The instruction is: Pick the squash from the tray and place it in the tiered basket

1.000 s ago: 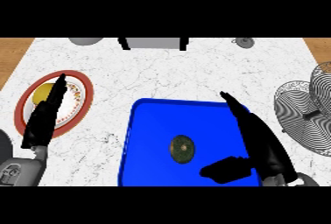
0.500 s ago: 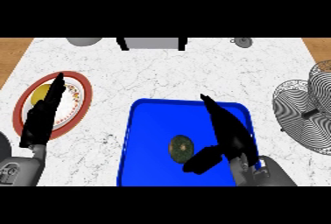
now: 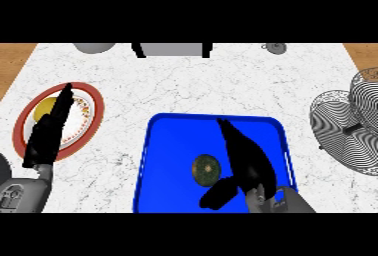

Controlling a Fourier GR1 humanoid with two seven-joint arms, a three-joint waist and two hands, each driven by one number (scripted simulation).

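Your right hand (image 3: 247, 162) has slid leftward across the blue tray (image 3: 166, 150) over the last second, and it now sits just beside the squash (image 3: 206, 169), fingers long and straight on the squash's right, thumb hooked below it toward the tray's near edge. Nothing is curled round the squash yet; the hand is spread, bracketing rather than pinching. The squash lies where it was, near the middle of the tray, a little toward you. So the reach looks nearly finished and the closing step is next (I cannot tell whether the fingers already touch it). The tiered basket (image 3: 347, 125) stands well apart at the table's (image 3: 192, 80) right edge. Your left hand (image 3: 46, 137) rests straight-fingered over the red-rimmed plate (image 3: 92, 117) at the left, unchanged.
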